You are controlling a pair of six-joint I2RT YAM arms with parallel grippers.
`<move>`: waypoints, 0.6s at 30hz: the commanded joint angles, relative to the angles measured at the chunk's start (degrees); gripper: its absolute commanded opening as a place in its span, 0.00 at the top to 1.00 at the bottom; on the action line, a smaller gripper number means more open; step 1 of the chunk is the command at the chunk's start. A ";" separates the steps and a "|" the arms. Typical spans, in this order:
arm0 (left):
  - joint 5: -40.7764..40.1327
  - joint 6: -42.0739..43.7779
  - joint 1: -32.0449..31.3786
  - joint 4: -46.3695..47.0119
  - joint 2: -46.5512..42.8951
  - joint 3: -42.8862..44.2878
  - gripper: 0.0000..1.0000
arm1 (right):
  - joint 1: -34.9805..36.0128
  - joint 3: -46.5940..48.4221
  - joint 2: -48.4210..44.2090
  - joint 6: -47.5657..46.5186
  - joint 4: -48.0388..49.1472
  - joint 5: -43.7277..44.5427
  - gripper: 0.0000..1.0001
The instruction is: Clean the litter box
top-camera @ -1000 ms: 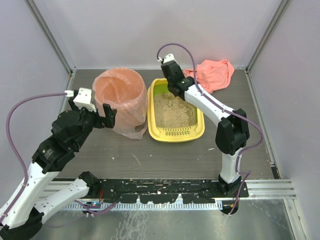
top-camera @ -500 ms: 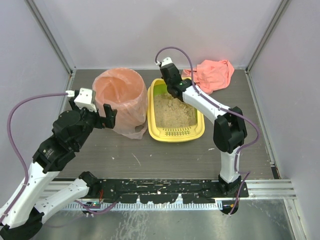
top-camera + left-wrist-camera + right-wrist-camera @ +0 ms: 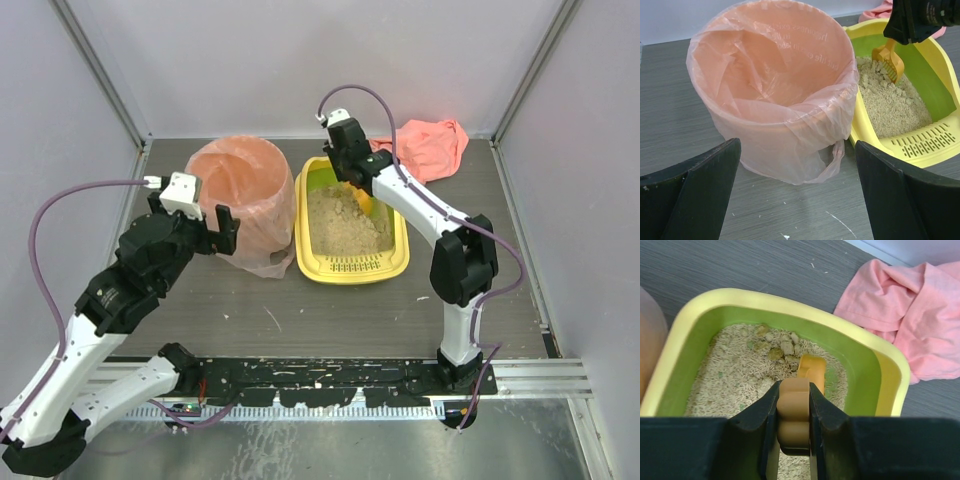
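Note:
The yellow litter box (image 3: pixel 350 268), green inside, holds beige litter (image 3: pixel 345 222) and sits mid-table; it also shows in the left wrist view (image 3: pixel 935 150) and the right wrist view (image 3: pixel 705 305). My right gripper (image 3: pixel 794 390) is shut on the handle of an orange scoop (image 3: pixel 811 367), whose head rests in the litter at the far end of the box next to several clumps (image 3: pixel 782 346). The scoop also shows in the left wrist view (image 3: pixel 888 56). My left gripper (image 3: pixel 795 200) is open and empty, just in front of the bin.
A round bin lined with a pink bag (image 3: pixel 238 195) stands left of the litter box, touching it (image 3: pixel 775 85). A crumpled pink cloth (image 3: pixel 428 146) lies at the back right (image 3: pixel 910 315). Grey walls enclose the table.
The right gripper with the scoop shifted a little along the far end of the litter box. The left arm moved slightly right and toward the bin.

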 commanded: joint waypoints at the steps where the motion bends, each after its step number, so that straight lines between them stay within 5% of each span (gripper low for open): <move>1: 0.73 -1.02 0.30 2.46 0.33 1.82 0.02 | 0.58 4.20 -3.82 7.57 -0.90 -7.50 0.99; 18: 1.73 -1.55 0.36 2.82 1.60 1.84 0.02 | -13.28 -15.00 -14.51 23.40 13.61 -27.04 0.99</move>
